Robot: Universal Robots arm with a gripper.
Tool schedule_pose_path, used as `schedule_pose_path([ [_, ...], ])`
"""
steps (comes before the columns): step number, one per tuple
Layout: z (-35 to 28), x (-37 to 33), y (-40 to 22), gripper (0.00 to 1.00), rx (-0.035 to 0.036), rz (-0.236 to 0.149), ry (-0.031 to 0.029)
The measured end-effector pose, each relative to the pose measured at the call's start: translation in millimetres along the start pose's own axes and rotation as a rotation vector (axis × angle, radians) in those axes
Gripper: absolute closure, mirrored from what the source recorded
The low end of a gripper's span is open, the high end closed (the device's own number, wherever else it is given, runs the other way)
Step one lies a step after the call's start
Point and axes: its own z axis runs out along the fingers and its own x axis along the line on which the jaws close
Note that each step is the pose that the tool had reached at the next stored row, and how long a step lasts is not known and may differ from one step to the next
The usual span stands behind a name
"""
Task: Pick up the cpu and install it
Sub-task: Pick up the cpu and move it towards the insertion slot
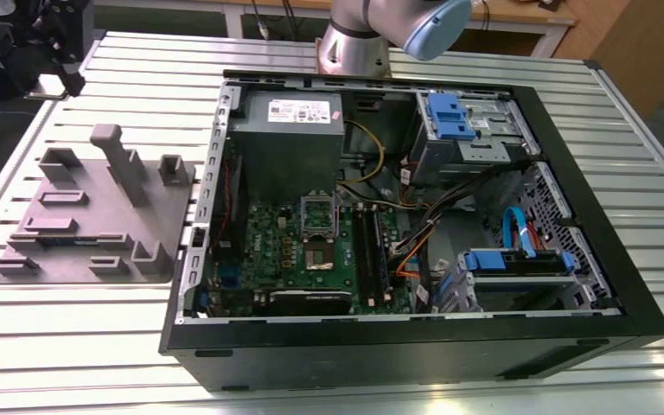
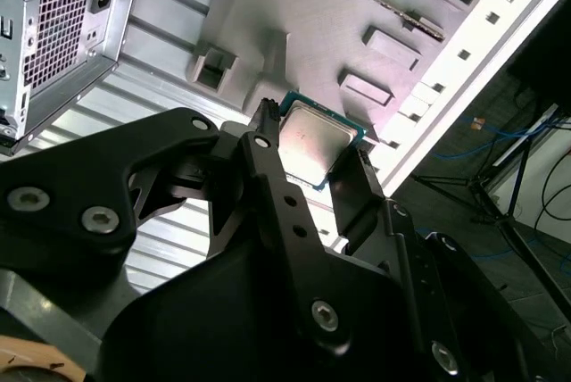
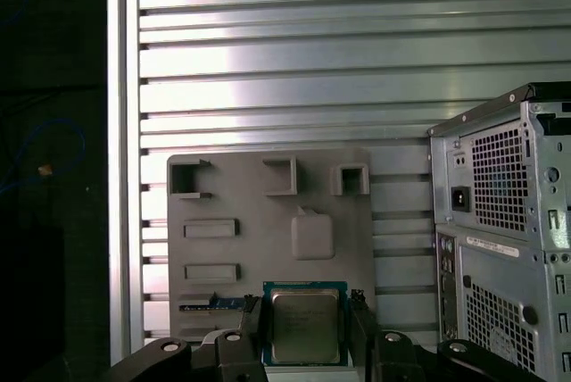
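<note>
On the bench [image 1: 79,346] an open computer case [image 1: 424,363] lies on its side, with a parts tray [image 1: 90,216] just beside it on the exterior view's left. Inside the case, the circuit board [image 1: 309,251] lies toward the exterior view's left, the power box [image 1: 291,130] behind it and the drive cages [image 1: 470,130] on the exterior view's right. The arm [image 1: 361,43] stands behind the case. In the first wrist view the chip [image 3: 304,328] sits clamped between the fingers of the claw [image 3: 305,303], with the tray beyond it.

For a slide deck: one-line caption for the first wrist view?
The gripper clamps the cpu, grey holder tray and computer case beyond.
</note>
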Motion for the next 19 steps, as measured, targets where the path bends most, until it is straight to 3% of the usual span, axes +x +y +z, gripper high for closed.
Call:
schedule_pose_path([
  [19, -0.2, -5.2, 0.3, 0.53, 0.0, 0.0, 0.0],
])
